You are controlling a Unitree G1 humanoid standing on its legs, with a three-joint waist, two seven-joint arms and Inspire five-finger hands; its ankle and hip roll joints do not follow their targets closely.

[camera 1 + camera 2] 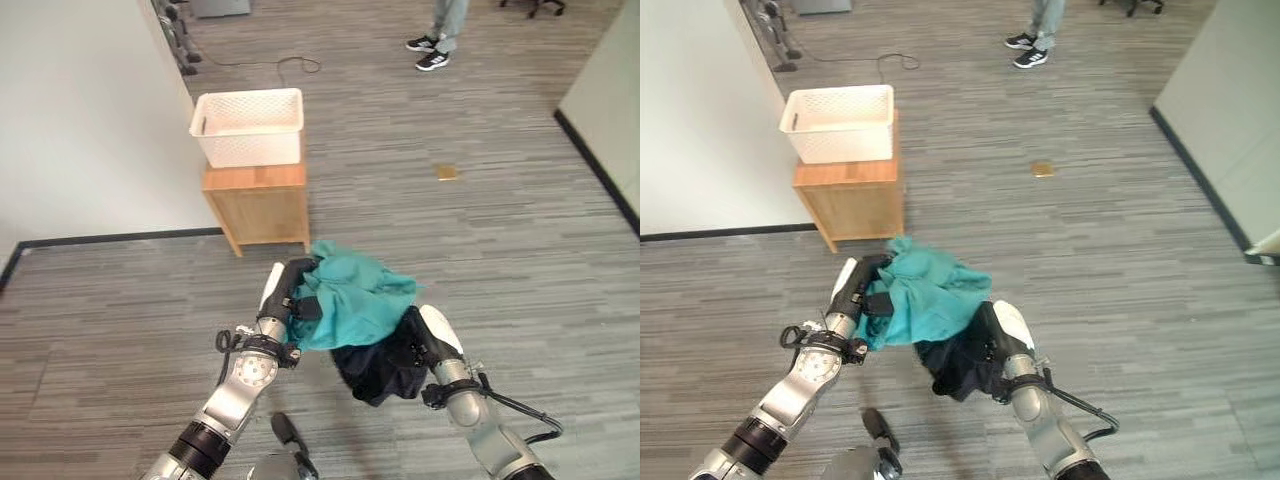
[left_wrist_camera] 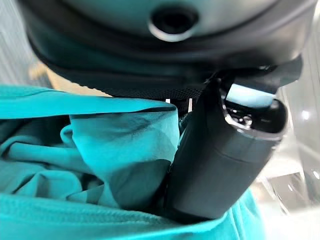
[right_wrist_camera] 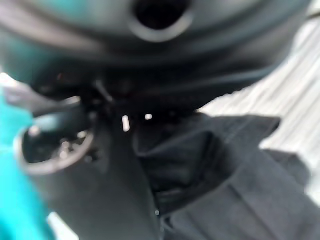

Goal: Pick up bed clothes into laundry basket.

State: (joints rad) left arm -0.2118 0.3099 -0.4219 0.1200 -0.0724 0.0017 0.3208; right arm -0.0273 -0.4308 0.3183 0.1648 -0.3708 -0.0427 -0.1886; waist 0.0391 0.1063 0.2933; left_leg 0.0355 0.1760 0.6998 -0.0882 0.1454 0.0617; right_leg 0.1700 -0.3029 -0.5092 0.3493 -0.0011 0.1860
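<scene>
Left hand (image 1: 285,290) fingers curled into crumpled teal cloth (image 1: 350,295), thumb pressed against its folds in the left wrist view. Right hand (image 1: 425,340) clamped on bunched black cloth (image 1: 380,370), which hangs below and touches the teal piece. Both garments held between the hands above the grey striped carpet floor (image 1: 500,240). White perforated plastic laundry basket (image 1: 248,125) sits on small wooden cabinet (image 1: 258,205), well apart ahead, beside white wall (image 1: 80,120). Person's shoes (image 1: 428,52) beyond.

We see a small wooden cabinet (image 1: 259,205) on the grey floor (image 1: 450,260), close to a white wall (image 1: 80,120) at eleven o'clock. At twelve o'clock a person's shoes (image 1: 428,52) stand. A little brown thing (image 1: 447,172) lies at one o'clock.
</scene>
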